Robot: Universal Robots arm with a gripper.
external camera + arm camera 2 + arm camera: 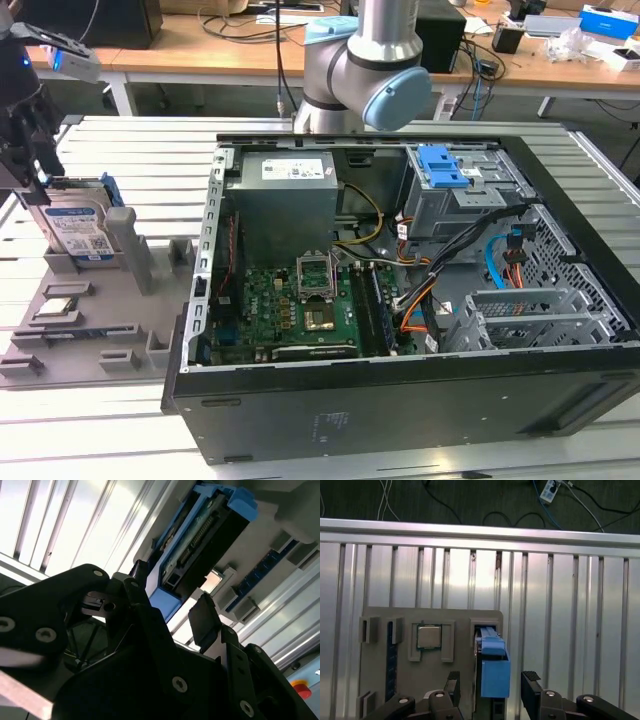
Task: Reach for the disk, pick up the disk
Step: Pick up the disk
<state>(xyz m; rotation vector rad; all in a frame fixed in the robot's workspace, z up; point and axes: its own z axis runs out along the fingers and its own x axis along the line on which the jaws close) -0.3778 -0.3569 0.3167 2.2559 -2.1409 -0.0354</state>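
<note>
Tool [491, 682] is open wide, holding nothing. Its two fingers [530, 681] sit on either side of the disk [495, 672], and in both wrist views we see a gap on each side, so no contact yet. The disk stands on edge in a slot of the grey holder [380, 617], right under the tool, blue bracket end facing up at it. In the exterior view the tool [30, 180] hangs just over the disk's [75, 228] upper edge. We can't tell how far the fingertips overlap it.

We judge this as the end of the reach, with the grasp not made. The second wrist view shows the disk [200, 545] lying a bit closer to one finger than the other, with the tool [170, 600] not quite centred, so we'd even that out before any squeeze. To do it well, the pads should meet the flat broad faces, not the blue plastic bracket lip, which may flex or slip. They should also sit deep enough to grip metal. The slot looks snug, so the tool should stay square to the disk or it may bind on the holder.

The processor chip [428, 636] lies flat in the holder just beside the tool, clear of the fingers. The computer case [400, 300] is well apart on the slatted worktop [570, 605].
</note>
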